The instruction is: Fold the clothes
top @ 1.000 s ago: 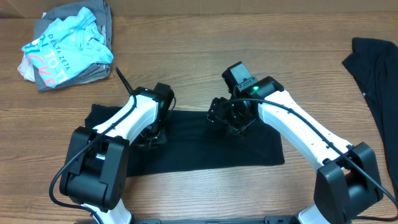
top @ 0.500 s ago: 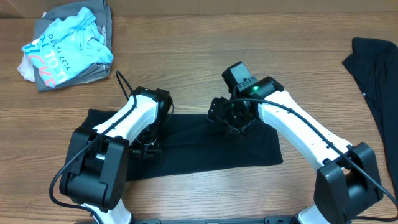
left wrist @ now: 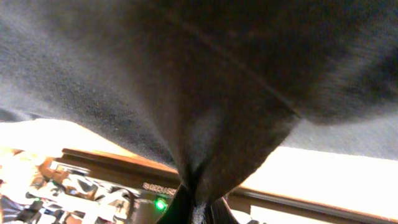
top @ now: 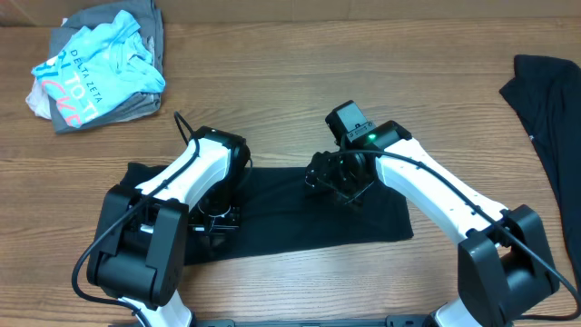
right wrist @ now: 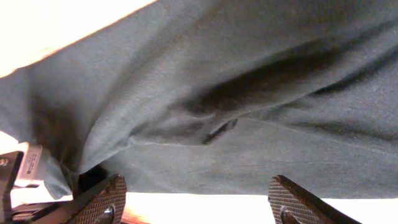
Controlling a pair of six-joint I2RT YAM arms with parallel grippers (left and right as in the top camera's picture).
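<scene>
Left wrist view shows my left tool (left wrist: 196, 210) pinched tight on a bunch of the black T-shirt (top: 300, 213). I think that is to lift this side and fold it over. My right tool (right wrist: 198, 186) is wide apart, right by the cloth. The shirt lies on the tabletop (top: 300, 100), and both arms bend low over it.

This looks like a robot lab, because a left robot arm (top: 195, 173) and a right robot arm (top: 431, 186) stand at a wood counter (top: 290, 73) beside a heap of clothes (top: 100, 64).
</scene>
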